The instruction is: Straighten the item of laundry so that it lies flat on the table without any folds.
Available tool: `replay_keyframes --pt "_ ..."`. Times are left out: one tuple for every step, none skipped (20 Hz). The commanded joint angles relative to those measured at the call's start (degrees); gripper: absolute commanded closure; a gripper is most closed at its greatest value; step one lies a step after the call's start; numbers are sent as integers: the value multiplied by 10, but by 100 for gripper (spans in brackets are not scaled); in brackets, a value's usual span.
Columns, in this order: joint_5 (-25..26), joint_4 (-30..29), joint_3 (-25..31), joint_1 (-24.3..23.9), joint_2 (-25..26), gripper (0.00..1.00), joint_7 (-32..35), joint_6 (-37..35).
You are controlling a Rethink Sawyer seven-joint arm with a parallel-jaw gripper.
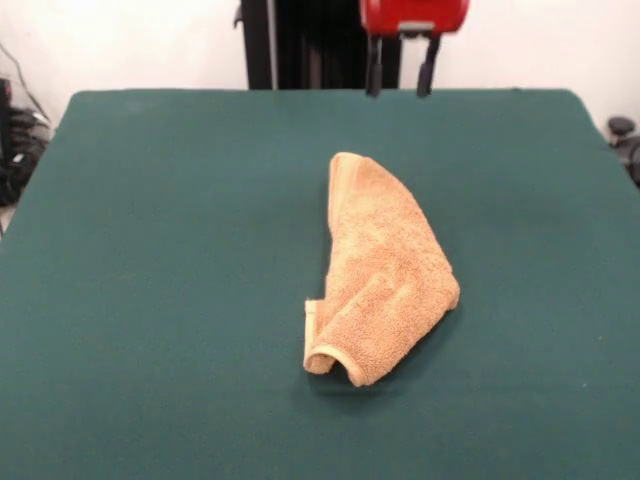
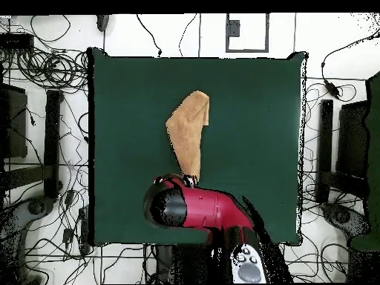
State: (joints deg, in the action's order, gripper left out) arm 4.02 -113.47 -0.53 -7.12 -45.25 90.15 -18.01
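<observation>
The tan-orange towel (image 1: 385,270) lies near the middle of the dark green table (image 1: 150,250). It is folded over itself into a long tapered shape, with a rolled fold at its near end and a narrow end pointing to the far side. No white label shows. My gripper (image 1: 400,78) hangs at the top of the front view, above the table's far part. Its two dark fingers are apart with nothing between them. It is clear of the towel. In the overhead view the towel (image 2: 189,130) lies just beyond the red arm (image 2: 200,208) on the table (image 2: 252,111).
The black pedestal (image 1: 310,45) stands behind the table's far edge. Cables and dark equipment (image 2: 44,148) lie on the floor round the table on both sides. The table's edges show on all sides in the overhead view.
</observation>
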Motion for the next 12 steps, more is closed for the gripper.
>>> replay_keyframes --pt "22 65 5 9 89 0 77 50" --pt "23 74 2 10 97 0 78 54" --pt "24 80 -3 13 102 0 81 60" --pt "25 85 -7 15 108 0 83 66" --pt "26 91 -11 18 114 0 86 72" --pt "28 99 -13 17 121 0 85 76" --pt "29 105 -14 17 129 0 83 80" --pt "29 112 -11 14 137 0 78 79" --pt "30 118 -10 10 144 0 74 78" --pt "31 123 -9 8 151 0 71 78" --pt "32 124 -7 4 156 0 67 75" --pt "34 123 -6 0 158 0 64 78"
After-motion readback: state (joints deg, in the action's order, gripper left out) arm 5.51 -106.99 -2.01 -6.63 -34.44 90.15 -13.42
